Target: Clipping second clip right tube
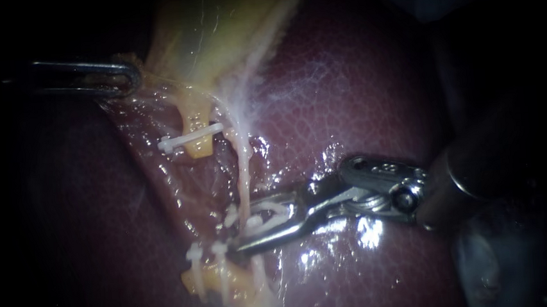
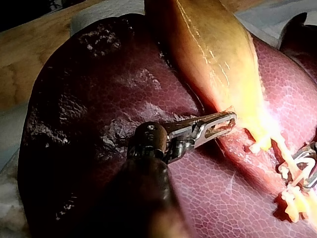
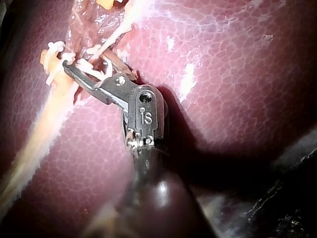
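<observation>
In the endoscope view the left instrument [image 1: 132, 76] sits at the upper left of the frame, its jaws clenched on the thin edge of the yellow gallbladder [image 1: 213, 29]. The right instrument [image 1: 253, 229] comes in from the right across the glistening liver [image 1: 346, 90], low in the centre. Its jaws grasp a white clip [image 1: 271, 214] and stand apart around the pale right tube [image 1: 244, 175]. Up and to the left, another clip [image 1: 192, 138] crosses the yellow left tube [image 1: 195, 117].

right instrument [image 3: 85, 61] holding white clip [image 3: 91, 68] at pale tube [image 3: 44, 124], glossy liver [image 3: 223, 99] beneath
</observation>
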